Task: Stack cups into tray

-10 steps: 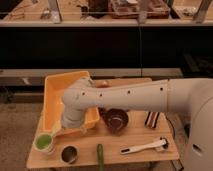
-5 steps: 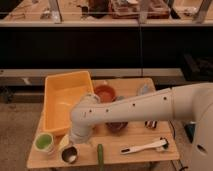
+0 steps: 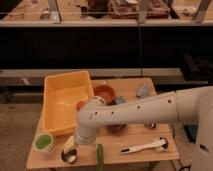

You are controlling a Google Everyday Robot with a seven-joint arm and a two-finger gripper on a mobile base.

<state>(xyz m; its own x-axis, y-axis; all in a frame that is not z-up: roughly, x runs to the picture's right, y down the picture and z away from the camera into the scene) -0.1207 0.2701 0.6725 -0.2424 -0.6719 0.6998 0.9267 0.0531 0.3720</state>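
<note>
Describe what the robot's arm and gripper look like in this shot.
The arm is a thick, smooth, cream-white tube with rounded joints and a few small dark dots along its shell. It widens into a bulky white shoulder at the right edge. The gripper at its tip, low over the table's front left, is pale cream, its fingers set apart.

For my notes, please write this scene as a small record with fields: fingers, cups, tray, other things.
gripper: low over the table's front left, at the steel cup, fingers open, holding nothing
green cup: front left on the table, outside the tray
tray: yellow-orange, back left, orange cup inside
orange-brown bowl: right of the tray
white utensil: front right
green stick: front edge
</note>
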